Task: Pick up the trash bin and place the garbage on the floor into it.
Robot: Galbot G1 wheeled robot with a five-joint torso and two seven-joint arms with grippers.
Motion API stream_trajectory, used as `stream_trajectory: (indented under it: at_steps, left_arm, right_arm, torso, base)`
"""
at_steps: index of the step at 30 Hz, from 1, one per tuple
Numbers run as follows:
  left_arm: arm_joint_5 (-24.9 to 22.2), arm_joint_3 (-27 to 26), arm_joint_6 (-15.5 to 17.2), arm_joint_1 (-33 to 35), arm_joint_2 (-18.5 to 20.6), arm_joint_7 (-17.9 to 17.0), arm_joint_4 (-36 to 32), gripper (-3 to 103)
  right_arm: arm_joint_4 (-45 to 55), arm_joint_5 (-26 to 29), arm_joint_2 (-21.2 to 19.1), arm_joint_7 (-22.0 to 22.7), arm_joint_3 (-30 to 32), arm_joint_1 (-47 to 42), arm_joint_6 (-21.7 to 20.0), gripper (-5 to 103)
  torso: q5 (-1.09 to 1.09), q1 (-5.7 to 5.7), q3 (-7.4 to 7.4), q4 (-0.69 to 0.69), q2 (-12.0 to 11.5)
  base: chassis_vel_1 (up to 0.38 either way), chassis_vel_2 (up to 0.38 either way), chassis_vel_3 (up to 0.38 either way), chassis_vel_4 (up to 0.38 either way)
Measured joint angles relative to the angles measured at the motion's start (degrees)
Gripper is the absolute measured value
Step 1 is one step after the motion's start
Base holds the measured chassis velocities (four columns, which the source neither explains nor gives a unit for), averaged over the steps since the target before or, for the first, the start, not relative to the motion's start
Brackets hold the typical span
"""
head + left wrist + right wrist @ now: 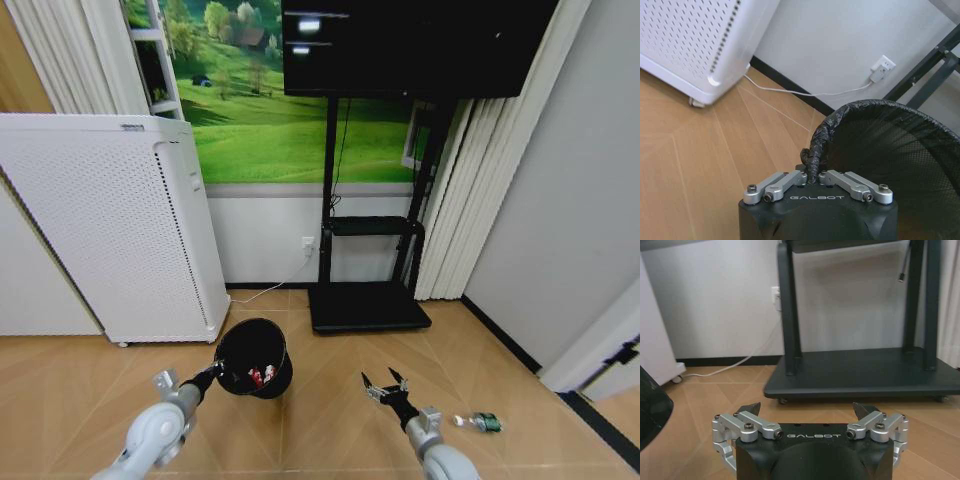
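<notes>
Up front in the head view, the trash bin sits at the end of the left arm, its rim gripped by the left gripper on the bin's left side. Inside the bin lie small red-and-white pieces. The right gripper hangs over bare floor to the right of the bin, well apart from it, fingers spread wide with nothing between them. A small clear bottle with a green label lies on the floor to the right of that arm, near a dark border strip. Behind the bin stand a white perforated cabinet on the left and a black stand with a flat base on the right; open floor stretches between bin and bottle.

From the left wrist view, the left gripper's fingers are closed tight on the crinkled black liner at the bin's rim. The mesh wall curves away beyond it. A white cord runs along the wall to a plug.

From the right wrist view, the right gripper's fingers stand far apart and empty, facing the stand's base. The bin's dark edge shows at one side.
</notes>
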Motion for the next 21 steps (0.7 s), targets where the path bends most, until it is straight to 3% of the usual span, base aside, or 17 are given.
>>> stream_trajectory:
  at_steps: [4, 5, 6, 8, 10, 13, 15, 21]
  left_arm:
    - [0.38, -0.60, 0.11, 1.86, -1.99, -0.03, -1.03, 3]
    - [0.61, -0.74, 0.12, 2.30, -2.51, -0.02, -1.37, 3]
    - [0.61, -0.74, 0.12, 2.30, -2.51, -0.02, -1.37, 3]
    - [0.76, -1.23, 0.11, 2.66, -2.91, 0.00, -1.48, 3]
    - [0.94, -1.73, 0.12, 3.19, -3.22, 0.04, -1.60, 3]
    - [0.99, -1.87, 0.12, 3.41, -3.28, 0.07, -1.69, 3]
    - [1.12, -2.47, 0.14, 4.27, -3.42, 0.29, -2.28, 3]
    - [1.38, -4.36, 0.14, 5.68, -3.91, 0.75, -2.88, 3]
  right_arm:
    - [-3.20, -0.58, 0.24, 1.68, -0.03, 0.66, -0.01, 100]
    - [-4.93, 0.20, 0.37, 5.18, -0.19, 1.67, -1.29, 100]
    - [-4.93, 0.20, 0.37, 5.18, -0.19, 1.67, -1.29, 100]
    - [-6.08, 4.53, 0.47, 11.67, -0.63, 3.14, -5.12, 100]
    - [-7.74, 6.49, 0.84, 16.20, -0.85, 4.74, -8.42, 100]
    - [-8.60, 6.65, 1.16, 17.96, -0.98, 5.47, -9.49, 100]
    - [-11.84, 8.26, 3.53, 24.95, -1.66, 8.71, -12.98, 100]
    - [-14.95, 13.45, 7.58, 35.15, -3.30, 12.85, -16.29, 100]
  torso:
    - [-0.04, 0.00, 0.00, -0.02, 0.00]
    - [0.02, 0.00, 0.00, -0.02, 0.00]
    - [0.02, 0.00, 0.00, -0.02, 0.00]
    - [-0.06, 0.00, 0.01, 0.01, 0.00]
    - [0.00, 0.00, 0.01, -0.02, 0.00]
    - [-0.01, 0.00, 0.01, -0.03, 0.00]
    - [0.00, 0.01, 0.02, -0.05, -0.01]
    - [-0.03, 0.01, 0.01, 0.02, 0.00]
  base:
    - [-0.263, -0.258, 0.241, 0.251]
    - [-0.308, -0.273, 0.245, 0.280]
    - [-0.308, -0.273, 0.245, 0.280]
    - [-0.312, -0.335, 0.310, 0.303]
    - [-0.347, -0.296, 0.325, 0.322]
    - [-0.314, -0.282, 0.328, 0.290]
    - [-0.246, -0.212, 0.238, 0.225]
    - [0.005, -0.072, 0.026, 0.021]
